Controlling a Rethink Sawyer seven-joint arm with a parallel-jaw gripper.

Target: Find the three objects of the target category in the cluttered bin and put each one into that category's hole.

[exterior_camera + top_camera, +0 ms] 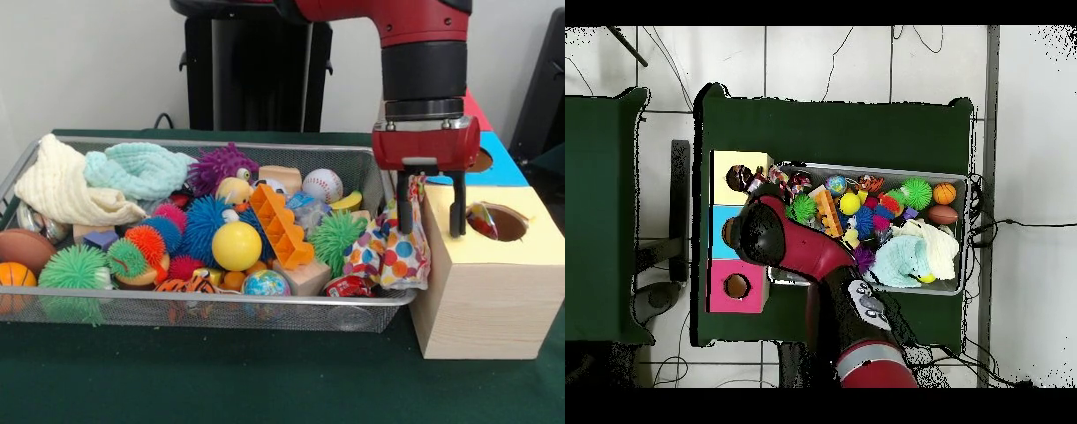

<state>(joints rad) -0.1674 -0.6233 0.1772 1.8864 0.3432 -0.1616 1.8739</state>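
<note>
The wire mesh bin [177, 144] is full of toys. One polka-dot cloth [388, 252] hangs over the bin's rim against the pale wooden box [485, 300]; its top corner reaches up beside the finger nearer the bin. My gripper [431, 225] is open, its fingers straddling the box's bin-side top edge. A second polka-dot cloth [479, 221] sits in the yellow-surround hole [508, 225]. I see no third cloth. In the overhead view the arm [760, 232] covers the gripper; the yellow hole [737, 178] shows something dotted in it.
The bin holds spiky rubber balls [203, 225], a yellow ball [236, 246], an orange plastic piece [279, 225], a baseball [322, 185], and cream [62, 187] and mint [141, 170] knitted cloths. The blue-surround hole [725, 230] and red-surround hole [737, 287] lie beyond the yellow one.
</note>
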